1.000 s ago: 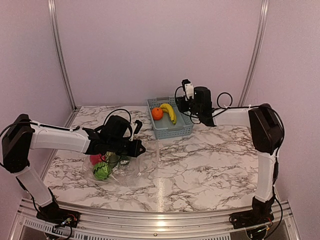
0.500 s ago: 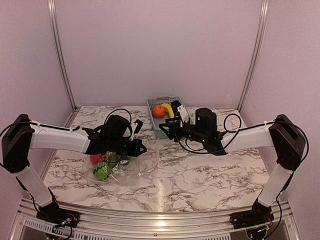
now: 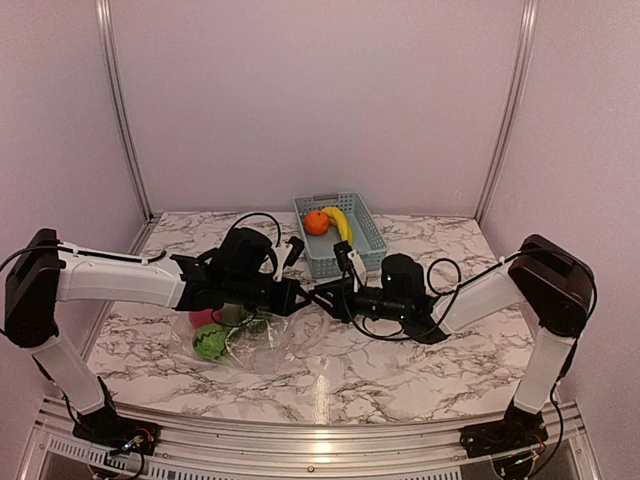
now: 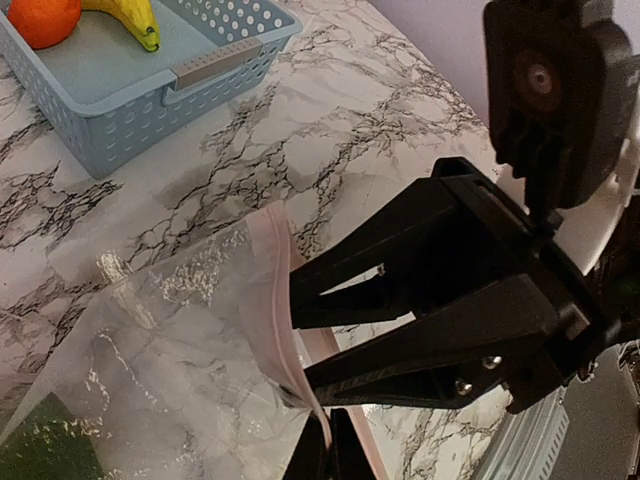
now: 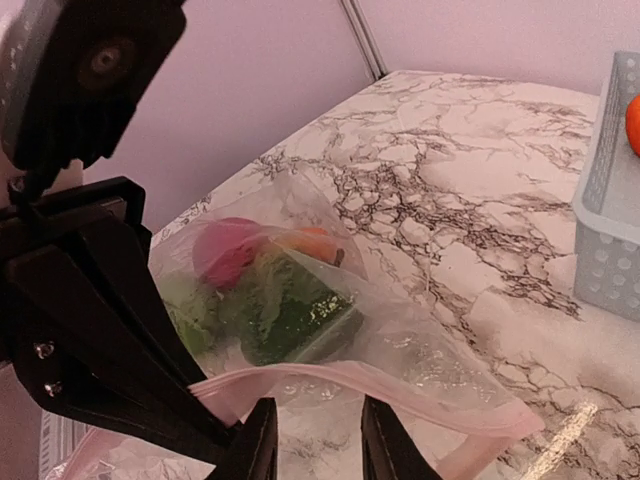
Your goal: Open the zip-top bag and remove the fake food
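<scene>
The left claw [image 4: 328, 440] is pinched shut on the whitish zip strip [image 4: 272, 270] of the zip-top bag [image 3: 262, 340], which lies crumpled on the marble worktop [image 3: 400, 370] in front of the left arm. The right claw [image 5: 320, 415] sits nose to nose with it, jaws only partly apart, and the strip runs right past their tips. It's not clamping anything yet, from what shows.

The pink-red fruit [image 5: 228, 248], dark green vegetable [image 5: 295, 310] and green striped ball [image 3: 209, 343] are inside the bag. The banana [image 3: 340, 223] and orange ball [image 3: 316, 223] are in the blue basket [image 3: 372, 235].

Big risk, probably: the right claw bites both lips of the strip instead of one, so pulling just drags the whole bag. The slick plastic could also slip out, or the two claws could bump, since they're that close.

Hard to say whether the zip is parted at all. From above, the claws blur into one black blob. The left claw's fingers are cut off at the bottom of its own view, and there's an orange smudge behind the pink fruit that can't be made out.
</scene>
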You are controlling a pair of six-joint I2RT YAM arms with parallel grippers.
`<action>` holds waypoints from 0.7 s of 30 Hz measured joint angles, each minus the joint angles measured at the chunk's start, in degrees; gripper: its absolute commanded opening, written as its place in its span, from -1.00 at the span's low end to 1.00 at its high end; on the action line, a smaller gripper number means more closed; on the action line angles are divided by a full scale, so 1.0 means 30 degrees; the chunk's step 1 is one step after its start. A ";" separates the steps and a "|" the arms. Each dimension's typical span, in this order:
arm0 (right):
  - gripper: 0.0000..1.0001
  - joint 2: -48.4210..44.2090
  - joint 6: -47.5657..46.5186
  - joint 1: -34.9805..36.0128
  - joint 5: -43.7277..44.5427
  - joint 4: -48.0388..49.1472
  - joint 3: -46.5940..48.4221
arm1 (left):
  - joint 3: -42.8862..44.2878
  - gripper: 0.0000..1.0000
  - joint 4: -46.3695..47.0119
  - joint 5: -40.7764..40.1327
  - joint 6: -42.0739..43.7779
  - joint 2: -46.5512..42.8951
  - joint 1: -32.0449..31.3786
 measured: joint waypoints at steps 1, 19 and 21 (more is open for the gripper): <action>-0.50 0.0306 0.0481 0.0015 -0.0066 0.0372 -0.0160 | 0.0197 -1.00 -0.0073 0.0015 0.0029 0.0029 -0.0160; -0.17 -0.0044 0.4415 0.0080 0.0219 0.2084 -0.4000 | 0.3577 -1.00 0.1260 0.1195 -0.0240 0.2790 -0.2382; -0.12 -0.0044 0.4634 0.0080 0.0386 0.2200 -0.4153 | 0.3650 -0.78 0.1443 0.1362 -0.0270 0.2856 -0.2514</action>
